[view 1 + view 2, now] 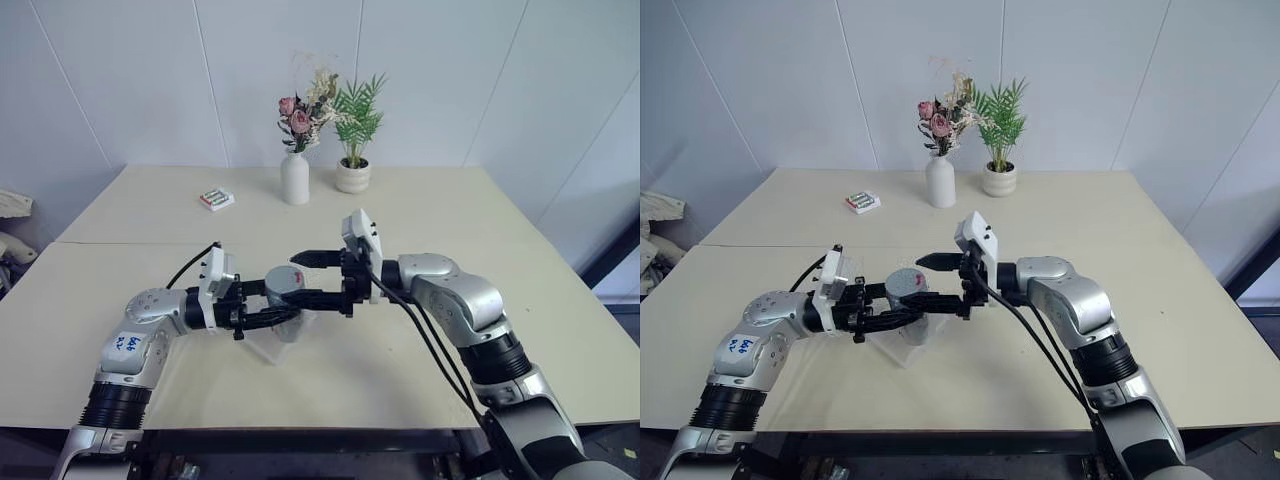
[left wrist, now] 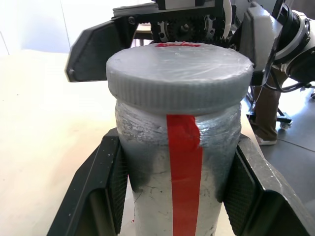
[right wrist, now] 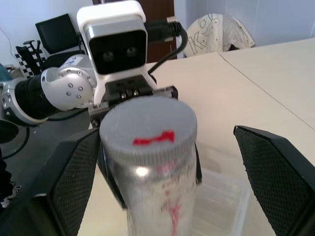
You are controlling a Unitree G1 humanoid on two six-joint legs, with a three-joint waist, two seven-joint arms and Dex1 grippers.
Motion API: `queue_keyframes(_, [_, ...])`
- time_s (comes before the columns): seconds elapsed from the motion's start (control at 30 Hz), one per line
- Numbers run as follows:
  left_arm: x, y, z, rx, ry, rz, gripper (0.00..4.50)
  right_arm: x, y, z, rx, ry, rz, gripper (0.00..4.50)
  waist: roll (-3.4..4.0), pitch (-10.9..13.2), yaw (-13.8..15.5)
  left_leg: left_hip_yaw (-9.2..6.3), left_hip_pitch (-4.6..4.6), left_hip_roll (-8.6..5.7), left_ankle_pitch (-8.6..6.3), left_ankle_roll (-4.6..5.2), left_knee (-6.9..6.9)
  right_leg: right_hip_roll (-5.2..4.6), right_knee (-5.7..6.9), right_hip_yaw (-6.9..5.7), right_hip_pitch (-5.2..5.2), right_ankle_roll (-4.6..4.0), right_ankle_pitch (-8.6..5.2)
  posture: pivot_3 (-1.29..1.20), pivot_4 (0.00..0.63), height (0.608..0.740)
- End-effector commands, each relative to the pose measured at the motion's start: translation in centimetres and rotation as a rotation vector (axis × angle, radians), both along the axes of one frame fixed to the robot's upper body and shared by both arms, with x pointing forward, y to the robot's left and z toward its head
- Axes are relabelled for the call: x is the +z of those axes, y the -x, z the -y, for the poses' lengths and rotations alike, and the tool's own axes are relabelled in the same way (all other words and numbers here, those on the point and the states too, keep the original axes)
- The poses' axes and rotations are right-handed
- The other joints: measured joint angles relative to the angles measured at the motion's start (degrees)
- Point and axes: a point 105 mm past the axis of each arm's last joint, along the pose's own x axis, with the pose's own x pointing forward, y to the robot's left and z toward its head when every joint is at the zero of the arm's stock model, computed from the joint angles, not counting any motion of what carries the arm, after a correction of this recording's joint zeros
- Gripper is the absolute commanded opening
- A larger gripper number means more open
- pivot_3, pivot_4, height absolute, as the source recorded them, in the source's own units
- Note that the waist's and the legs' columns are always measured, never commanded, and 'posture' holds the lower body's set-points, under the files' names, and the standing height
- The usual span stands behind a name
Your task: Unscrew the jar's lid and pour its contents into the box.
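The jar (image 1: 283,291), silvery with a red strip down its side, is held upright above the table, and my left gripper (image 1: 287,308) is shut on its body (image 2: 182,167). The grey lid (image 2: 179,73) sits on the jar's top and carries a small red mark (image 3: 153,137). My right gripper (image 1: 300,278) reaches in from the opposite side and is open, one finger (image 3: 74,182) on each side of the lid and apart from it. The clear box (image 1: 268,346) lies on the table just below the jar. The contents are hidden inside the jar.
At the table's far side stand a white vase of flowers (image 1: 295,178) and a small potted plant (image 1: 352,177). A green-and-white packet (image 1: 216,199) lies to their left. The table (image 1: 500,230) stretches wide on both sides.
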Motion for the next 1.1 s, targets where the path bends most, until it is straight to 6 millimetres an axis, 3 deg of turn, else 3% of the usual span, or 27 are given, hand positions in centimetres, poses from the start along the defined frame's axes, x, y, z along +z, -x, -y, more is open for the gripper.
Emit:
queue_keyframes(0.03, [1.1, 1.1, 0.6, -0.080, 0.003, 0.066, 2.20, 1.3, -2.5, 3.6, -0.180, -0.053, 0.024, 4.49, 0.00, 0.0, 0.0, 0.00, 0.00, 0.00, 0.00, 0.00, 0.00, 0.00, 0.00, 0.00, 0.00, 0.00, 0.00, 0.00, 0.150, 0.740])
queue_keyframes(0.37, [1.1, 1.1, 0.6, -0.081, 0.002, 0.067, 2.20, 1.2, -3.6, 6.6, -0.251, -0.051, 0.006, 4.49, 0.00, 0.0, 0.0, 0.01, -0.02, 0.00, -0.02, 0.03, -0.04, 0.00, -0.06, 0.00, -0.01, 0.00, 0.00, 0.00, 0.150, 0.740])
queue_keyframes(0.53, [1.1, 1.1, 0.5, -0.078, 0.001, 0.066, 2.20, 1.5, -2.9, 7.0, -0.215, -0.061, -0.001, 4.49, 0.00, 0.0, 0.1, 0.01, -0.02, 0.00, -0.02, 0.03, 0.00, 0.00, -0.06, 0.00, 0.01, 0.01, 0.00, 0.00, 0.150, 0.740])
queue_keyframes(0.7, [1.0, 1.2, 0.5, -0.078, -0.003, 0.064, 2.20, 4.1, 0.3, 4.6, -0.041, -0.198, -0.029, 4.49, 0.02, 0.0, -0.2, 0.01, -0.03, 0.01, -0.02, 0.03, -0.02, 0.01, -0.05, 0.01, -0.01, 0.01, 0.00, 0.00, 0.150, 0.740])
queue_keyframes(0.93, [1.1, 1.3, 0.6, -0.084, -0.001, 0.066, 2.20, 3.5, 2.1, 1.2, 0.023, -0.150, -0.005, 4.49, 0.02, 0.0, 0.0, -0.01, -0.01, 0.00, -0.01, 0.03, 0.05, 0.01, 0.00, 0.01, 0.03, 0.02, 0.00, 0.00, 0.150, 0.740])
queue_keyframes(1.1, [1.1, 1.3, 0.8, -0.090, 0.000, 0.065, 2.20, 2.5, 1.8, -0.8, 0.010, -0.068, 0.056, 4.49, 0.02, 0.0, 0.0, -0.01, -0.02, 0.01, -0.01, 0.03, 0.04, 0.01, 0.00, 0.00, 0.01, 0.02, 0.00, 0.00, 0.150, 0.740])
